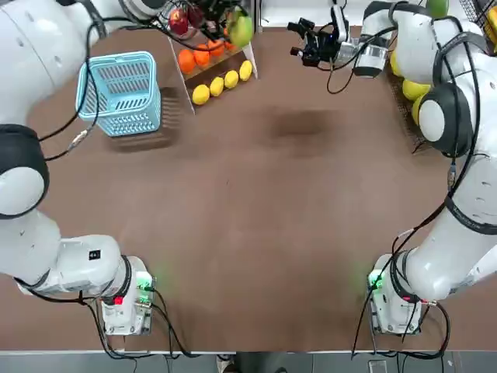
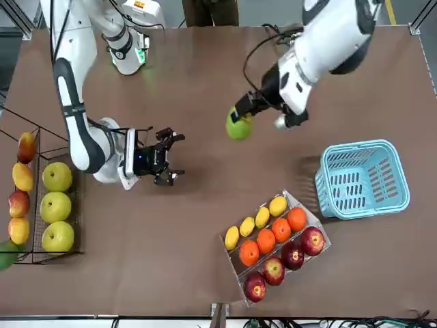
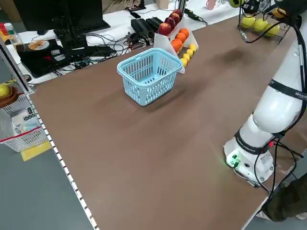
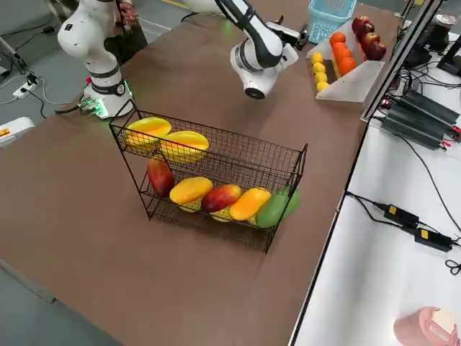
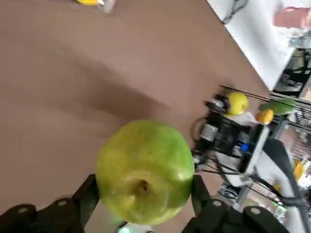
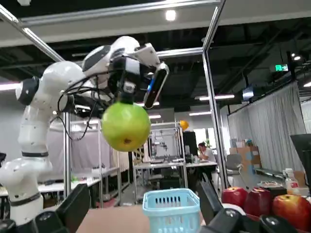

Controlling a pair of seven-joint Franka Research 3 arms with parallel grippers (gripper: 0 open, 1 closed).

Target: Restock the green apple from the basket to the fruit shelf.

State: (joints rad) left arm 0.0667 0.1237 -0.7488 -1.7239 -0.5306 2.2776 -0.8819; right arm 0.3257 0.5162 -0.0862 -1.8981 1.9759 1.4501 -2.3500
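Note:
The green apple (image 2: 239, 126) hangs high above the table's far middle, with my left gripper (image 2: 240, 117) shut on it. The left wrist view shows both fingers (image 5: 87, 196) pressed on the apple's (image 5: 145, 171) sides. The light blue basket (image 2: 358, 147) stands to the left of the apple on the table and looks empty (image 1: 116, 61). The black wire fruit shelf (image 4: 238, 148) stands at the table's right edge (image 2: 35, 171), holding yellow-green apples and mangoes. My right gripper (image 2: 171, 157) hovers open near the shelf, pointing toward the apple (image 6: 126, 126), with nothing between its fingers.
A white stepped stand (image 2: 311, 256) with lemons, oranges and red apples sits beside the basket at the far edge. Yellow-green apples (image 2: 57, 205) sit on the shelf's lower tier. A desk with cables and boxes (image 3: 72, 43) runs beyond the table's far side.

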